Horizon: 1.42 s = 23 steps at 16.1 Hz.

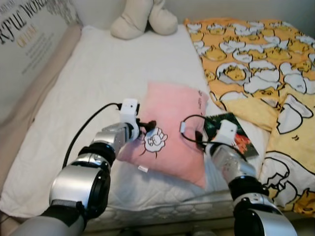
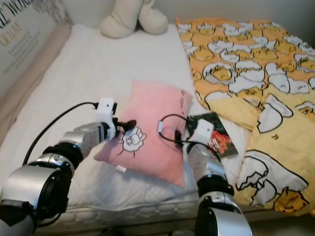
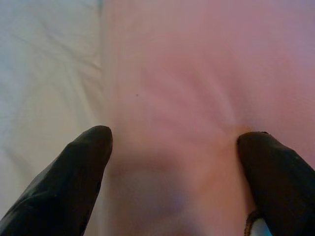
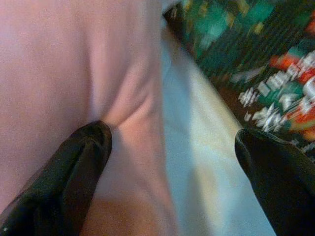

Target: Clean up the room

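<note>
Left gripper [image 1: 146, 129] spread wide open at the near left edge of the pink pillow [image 1: 172, 128], one finger [image 3: 275, 172] pressed on the pink cloth, the other over the white sheet. Right gripper [image 4: 172, 172] also wide open at the pillow's right edge, one finger [image 4: 64, 177] denting it, nothing held. Pillow flat on the white mattress [image 1: 98, 73]. Book [image 1: 236, 135] just beside the pillow. Yellow blanket [image 1: 261, 59] on the right. Cream plush toy [image 1: 140, 17] far back.

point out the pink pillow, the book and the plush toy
pink pillow [image 1: 174, 110], left eye view, on its bare upper middle
book [image 1: 241, 140], left eye view, on its dark green and red cover
plush toy [image 1: 133, 19], left eye view, on its cream body
</note>
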Tool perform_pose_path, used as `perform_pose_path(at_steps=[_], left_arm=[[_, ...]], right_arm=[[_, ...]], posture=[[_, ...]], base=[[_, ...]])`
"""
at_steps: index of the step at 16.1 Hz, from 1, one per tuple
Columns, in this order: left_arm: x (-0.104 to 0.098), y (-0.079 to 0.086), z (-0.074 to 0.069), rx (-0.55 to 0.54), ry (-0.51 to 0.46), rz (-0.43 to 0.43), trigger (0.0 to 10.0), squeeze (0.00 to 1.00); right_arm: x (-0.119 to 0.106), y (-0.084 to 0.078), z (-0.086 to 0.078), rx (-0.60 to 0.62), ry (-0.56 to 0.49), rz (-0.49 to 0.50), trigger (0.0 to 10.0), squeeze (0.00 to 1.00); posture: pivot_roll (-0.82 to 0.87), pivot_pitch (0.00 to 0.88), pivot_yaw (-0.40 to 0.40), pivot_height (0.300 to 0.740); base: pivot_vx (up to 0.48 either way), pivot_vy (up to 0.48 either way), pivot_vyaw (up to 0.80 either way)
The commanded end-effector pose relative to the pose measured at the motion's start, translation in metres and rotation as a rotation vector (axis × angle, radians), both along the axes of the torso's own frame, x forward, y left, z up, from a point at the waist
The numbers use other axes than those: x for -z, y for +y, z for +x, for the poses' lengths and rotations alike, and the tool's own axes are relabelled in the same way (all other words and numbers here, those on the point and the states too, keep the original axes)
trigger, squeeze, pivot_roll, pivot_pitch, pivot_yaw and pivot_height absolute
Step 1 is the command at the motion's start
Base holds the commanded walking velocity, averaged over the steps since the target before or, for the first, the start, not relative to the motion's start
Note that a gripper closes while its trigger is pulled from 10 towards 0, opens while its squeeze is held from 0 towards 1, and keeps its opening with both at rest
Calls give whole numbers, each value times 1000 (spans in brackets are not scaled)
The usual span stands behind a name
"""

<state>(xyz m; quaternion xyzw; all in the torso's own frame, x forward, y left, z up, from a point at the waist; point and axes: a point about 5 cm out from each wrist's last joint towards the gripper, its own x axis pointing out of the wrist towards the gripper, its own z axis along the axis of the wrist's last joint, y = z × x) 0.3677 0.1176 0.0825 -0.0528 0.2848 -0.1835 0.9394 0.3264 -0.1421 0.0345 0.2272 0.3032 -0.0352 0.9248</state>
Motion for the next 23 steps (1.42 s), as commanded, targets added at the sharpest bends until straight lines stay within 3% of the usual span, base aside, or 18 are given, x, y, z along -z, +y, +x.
perform_pose_path(at_steps=[1,5,6,7,10,16,23], left_arm=[[14,-5,-9,27,67,1,10000,0],[27,-20,-21,128,126,7,10000,0],[28,-22,-22,133,112,4,0,0],[29,-23,-23,146,102,24,0,0],[32,-27,-25,153,101,6,0,0],[38,-39,-33,136,145,-159,0,0],[43,-35,-37,131,129,-170,0,0]], right_arm=[[-3,23,6,-93,-16,23,10000,0],[5,37,3,-162,6,-2,10000,0],[8,39,0,-166,21,14,2196,0],[7,40,1,-143,24,50,0,0],[6,43,3,-136,12,65,0,0],[8,48,2,-140,-4,60,0,0],[15,44,-4,-116,23,53,0,0]], posture=[[-275,102,52,740],[-276,131,56,740],[-275,137,58,740],[-272,146,62,740],[-267,150,65,740],[-252,148,48,740],[-223,141,45,740]], base=[[0,0,0],[0,0,0],[0,0,0],[0,0,0],[0,0,0],[0,0,0],[0,0,0]])
